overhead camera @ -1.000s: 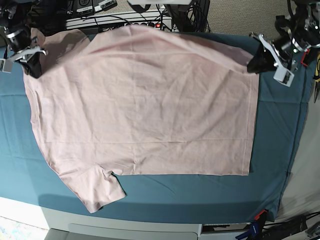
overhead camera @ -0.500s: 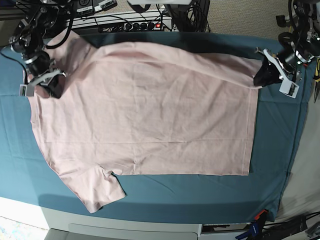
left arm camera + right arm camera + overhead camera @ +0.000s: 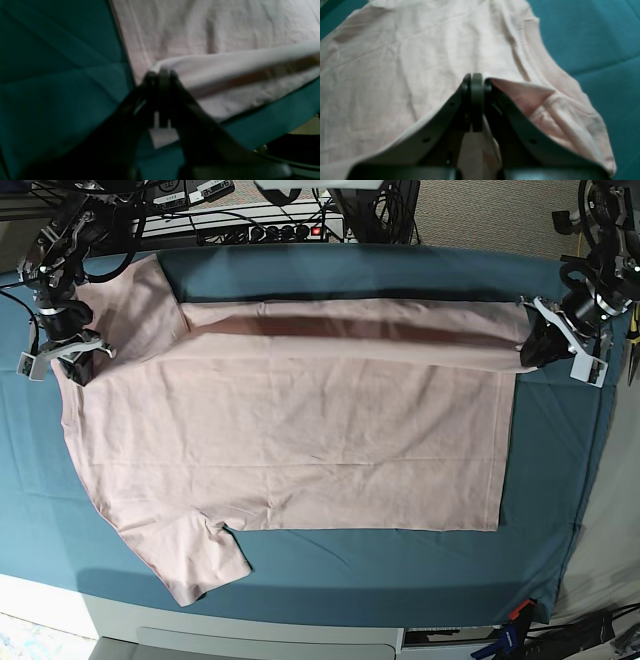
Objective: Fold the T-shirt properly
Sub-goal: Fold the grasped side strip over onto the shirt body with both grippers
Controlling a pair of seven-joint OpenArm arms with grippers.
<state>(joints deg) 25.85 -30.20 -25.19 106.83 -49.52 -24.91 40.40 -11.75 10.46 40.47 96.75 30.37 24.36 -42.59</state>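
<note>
The pale pink T-shirt point(image 3: 300, 430) lies plain side up on the teal sheet point(image 3: 400, 555). Its far edge is lifted and rolled toward the near side as a long fold point(image 3: 350, 330). My left gripper point(image 3: 535, 345) is shut on the far hem corner at the right. In the left wrist view the gripper point(image 3: 160, 75) pinches the fold of the shirt point(image 3: 225, 75) above the sheet point(image 3: 50, 75). My right gripper point(image 3: 75, 360) is shut on the shirt near the shoulder at the left. In the right wrist view the gripper point(image 3: 473, 80) pinches the cloth point(image 3: 395, 62).
A power strip and cables point(image 3: 250, 225) lie beyond the far table edge. Tools point(image 3: 633, 330) hang at the right edge. Clamps point(image 3: 515, 620) hold the sheet at the front right corner. A near sleeve point(image 3: 195, 565) reaches toward the front edge.
Both grippers have moved toward the near side with the shirt's far edge, forming a long fold. A band of teal sheet at the back is now uncovered.
</note>
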